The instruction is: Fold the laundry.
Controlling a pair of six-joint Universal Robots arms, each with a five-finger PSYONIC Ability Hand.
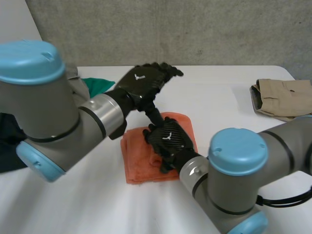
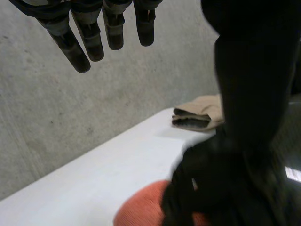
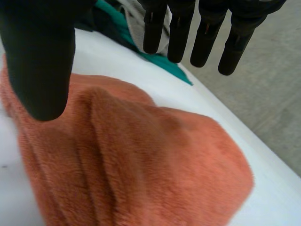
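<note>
A folded orange towel (image 1: 141, 165) lies on the white table (image 1: 219, 97) in front of me. My right hand (image 1: 168, 139) is palm down over the towel's middle, fingers straight and open, holding nothing. In the right wrist view the towel (image 3: 150, 165) spreads under the right hand (image 3: 207, 37), its thick folded edge below the thumb. My left hand (image 1: 141, 80) hovers above the towel's far edge, open, fingers stretched out and thumb pointing down towards the right hand. The left wrist view shows the left hand's fingers (image 2: 89, 42) straight, with the right hand (image 2: 211, 188) and the towel (image 2: 141, 212) below.
A folded beige garment (image 1: 282, 97) lies at the table's far right, also in the left wrist view (image 2: 202, 110). A green cloth (image 1: 97, 85) and a dark one (image 1: 7, 141) are piled at the left, behind my left arm. A grey wall runs behind the table.
</note>
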